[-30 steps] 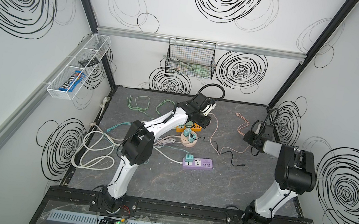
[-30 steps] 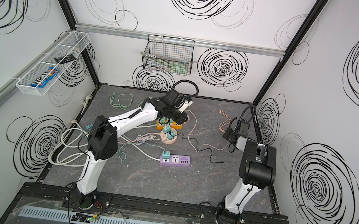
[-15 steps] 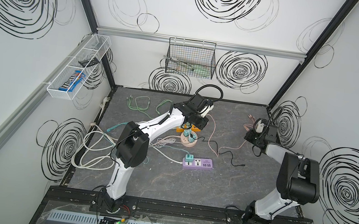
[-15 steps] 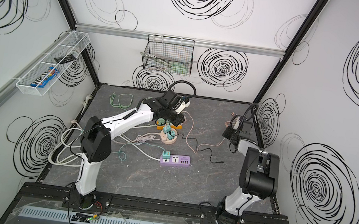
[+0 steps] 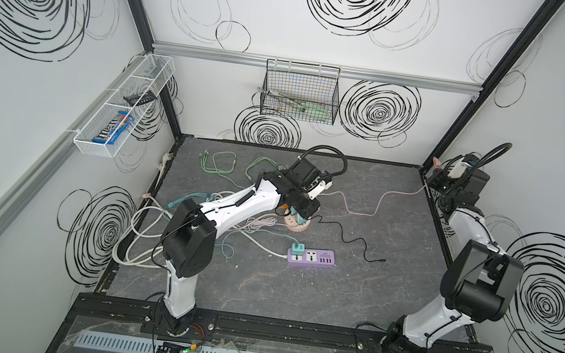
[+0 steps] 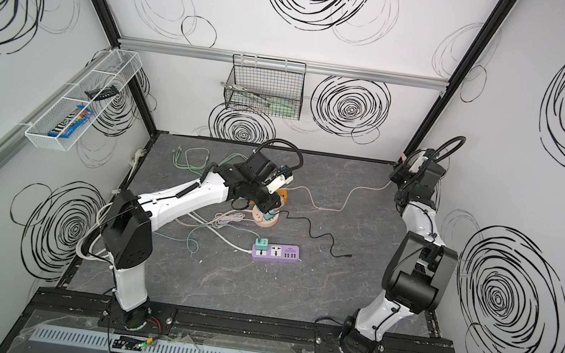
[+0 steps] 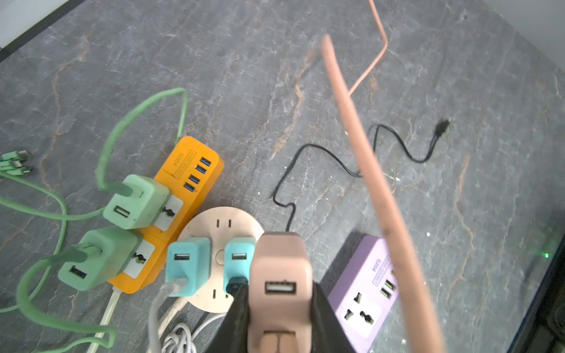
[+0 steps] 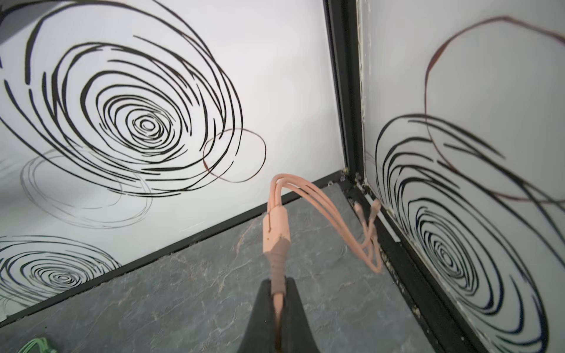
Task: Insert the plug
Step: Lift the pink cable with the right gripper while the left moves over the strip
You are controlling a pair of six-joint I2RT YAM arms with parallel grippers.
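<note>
My left gripper (image 7: 279, 293) is shut on a pink plug (image 7: 279, 269) with a USB port, held just above the round beige socket hub (image 7: 220, 223), where two teal chargers sit. In both top views this gripper (image 5: 300, 210) (image 6: 267, 207) hovers over the hub (image 5: 300, 228) (image 6: 268, 223). My right gripper (image 8: 277, 284) is shut on a pink cable (image 8: 276, 262) just behind its splitter, whose thin ends dangle by the back right corner. In both top views it (image 5: 438, 177) (image 6: 400, 171) is raised there, and the cable (image 5: 378, 204) (image 6: 345, 201) runs back toward the left gripper.
An orange power strip (image 7: 186, 171) with two green chargers lies beside the hub. A purple strip (image 7: 363, 293) (image 5: 310, 258) lies nearer the front. A loose black cable (image 7: 336, 159) and green cables (image 5: 219, 164) lie on the grey floor. The side wall and black frame post (image 8: 345, 91) stand close to my right gripper.
My right gripper has shut on the pink cable and risen toward the back right corner, pulling the cable out straighter. The left arm has shifted slightly, still holding the plug over the hub.
</note>
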